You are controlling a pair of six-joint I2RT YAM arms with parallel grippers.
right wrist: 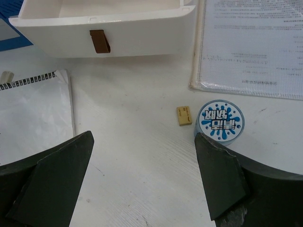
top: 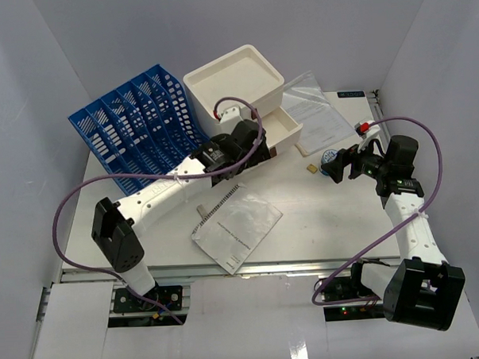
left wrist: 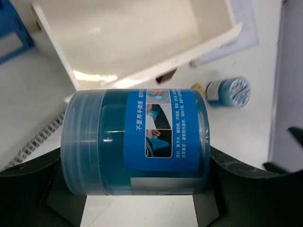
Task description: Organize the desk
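My left gripper (left wrist: 137,158) is shut on a translucent blue jar (left wrist: 135,142) with a blue label. The jar lies sideways between the fingers, just in front of the open white drawer (left wrist: 156,71). In the top view the left gripper (top: 246,147) sits at the drawer's near side, over the white desk (top: 321,224). My right gripper (right wrist: 144,142) stands open above the desk with nothing between its fingers. A small round blue tin (right wrist: 220,120) lies just beyond its right fingertip. A yellow eraser (right wrist: 184,116) is beside the tin.
A white drawer box (top: 235,80) stands at the back, with a blue file rack (top: 138,124) to its left. A plastic sleeve of papers (top: 316,112) lies at the back right. A spiral notebook (top: 236,227) lies near the front middle.
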